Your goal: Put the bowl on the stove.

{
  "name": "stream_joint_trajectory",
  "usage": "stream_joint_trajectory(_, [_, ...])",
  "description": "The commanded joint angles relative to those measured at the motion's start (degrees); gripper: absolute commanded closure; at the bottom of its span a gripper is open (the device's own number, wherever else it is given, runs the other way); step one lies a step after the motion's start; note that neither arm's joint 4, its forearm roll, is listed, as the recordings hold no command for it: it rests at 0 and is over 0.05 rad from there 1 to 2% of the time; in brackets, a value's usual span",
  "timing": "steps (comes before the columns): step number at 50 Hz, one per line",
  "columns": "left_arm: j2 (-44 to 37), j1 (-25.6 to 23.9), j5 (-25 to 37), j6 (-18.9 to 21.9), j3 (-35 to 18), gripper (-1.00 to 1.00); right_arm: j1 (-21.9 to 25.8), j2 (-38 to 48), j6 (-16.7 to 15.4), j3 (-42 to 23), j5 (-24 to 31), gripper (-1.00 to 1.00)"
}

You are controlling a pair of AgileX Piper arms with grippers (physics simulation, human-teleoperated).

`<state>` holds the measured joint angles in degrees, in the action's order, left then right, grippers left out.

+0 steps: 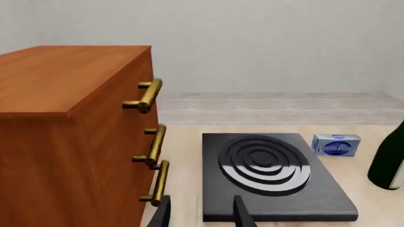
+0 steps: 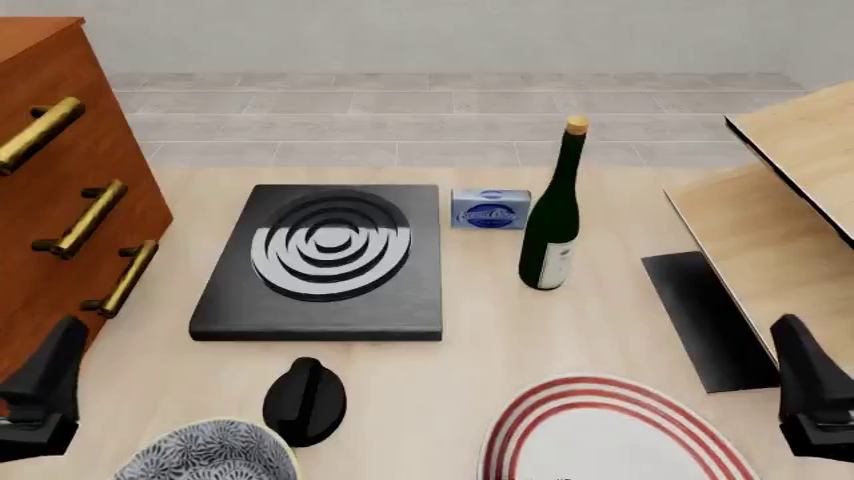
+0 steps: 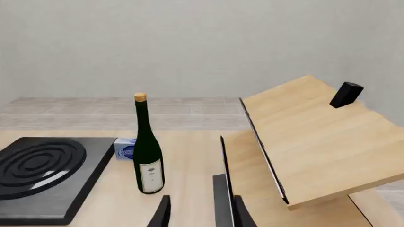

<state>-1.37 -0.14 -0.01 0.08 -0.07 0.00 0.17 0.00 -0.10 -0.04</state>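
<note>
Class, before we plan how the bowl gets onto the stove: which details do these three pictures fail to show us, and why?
- Bowl: front view's bottom edge cuts it off; only the far part of the inside is seen; absent from both wrist views.
- Plate: near part cut off by the same edge.
- Blue box: label too small to read.
- Left gripper and right gripper: only the fingertips show, with a gap between them.

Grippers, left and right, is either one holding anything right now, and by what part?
Nothing is held. The left gripper and right gripper are both open and empty; the bowl sits untouched on the table.
</note>
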Motion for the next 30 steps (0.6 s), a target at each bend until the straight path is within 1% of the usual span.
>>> stream_joint_trajectory(1, [0.79,-0.49,0.6,0.45,-0.05,-1.0,0.0,0.26,0.0,-0.15,-0.07,-1.0])
stream_joint_trajectory(14, [0.05,-0.95,0.76,0.91,0.01,-1.0,-0.01,0.26,0.0,-0.15,-0.07,-1.0])
stream_joint_trajectory(22, [-3.15,-0.18,-1.88,1.13,-0.01,-1.0,0.0,0.26,-0.01,-0.15,-0.07,-1.0])
stream_joint_trajectory(23, [-1.84,-2.0,-0.67,0.83,-0.16,-1.0,-0.01,0.27,0.02,-0.15,-0.06,-1.0])
stream_joint_trajectory(24, [-2.02,-1.01,-0.4,0.5,-0.36,-1.0,0.0,0.27,0.0,-0.15,-0.06,-1.0])
stream_joint_trajectory(25, [-0.5,-0.68,0.51,0.29,-0.67,-1.0,0.01,0.27,-0.01,-0.15,-0.07,-1.0])
stream_joint_trajectory(27, [-1.54,-0.05,0.64,-0.78,-1.42,-1.0,-0.01,0.26,0.0,-0.15,-0.06,-1.0])
stream_joint_trajectory(30, [-0.23,-0.51,2.21,-1.09,-2.25,-1.0,-0.01,0.27,0.0,-0.15,-0.06,-1.0])
